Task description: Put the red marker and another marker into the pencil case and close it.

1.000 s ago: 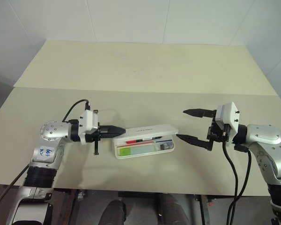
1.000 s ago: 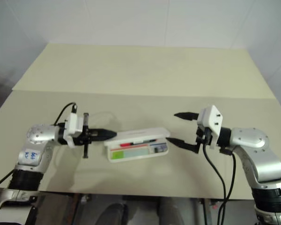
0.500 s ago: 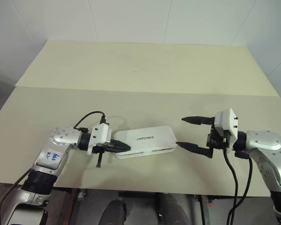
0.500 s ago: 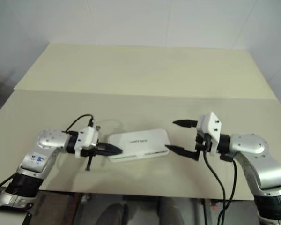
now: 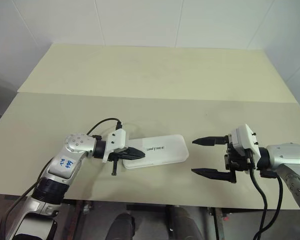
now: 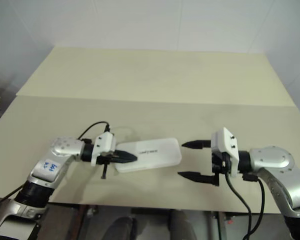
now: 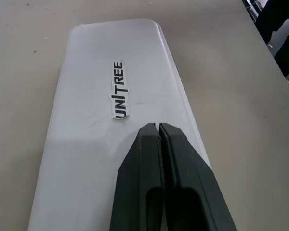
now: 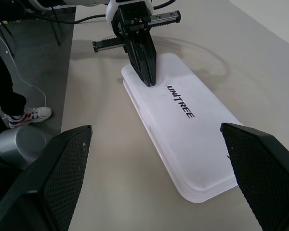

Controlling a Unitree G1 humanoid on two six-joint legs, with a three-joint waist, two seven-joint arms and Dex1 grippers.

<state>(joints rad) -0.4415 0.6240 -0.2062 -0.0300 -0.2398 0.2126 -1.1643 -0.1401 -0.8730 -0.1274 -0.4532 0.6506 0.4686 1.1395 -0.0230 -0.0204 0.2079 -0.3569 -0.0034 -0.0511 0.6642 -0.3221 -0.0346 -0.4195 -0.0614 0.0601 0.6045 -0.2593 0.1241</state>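
The white pencil case [image 5: 162,148] lies shut on the table, its "UNITREE" logo facing up. My left gripper [image 5: 139,155] is shut, and its black tips rest on the lid's left end, as the left wrist view shows on the lid [image 7: 96,115]. My right gripper [image 5: 193,156] hangs open to the right of the case, clear of it, with nothing between its fingers [image 8: 62,163]. The red marker and the other marker are hidden.
The beige table [image 5: 155,75] has a seam running across its middle, and its front edge [image 5: 155,200] lies close below both grippers. A black cable [image 5: 102,122] loops over my left wrist. In the right wrist view a person's shoe [image 8: 26,115] stands on the floor beyond the table.
The case's lid came down from open to shut. My left gripper moved right and down onto the lid. My right gripper pulled back from the case's right end towards the table's front edge.
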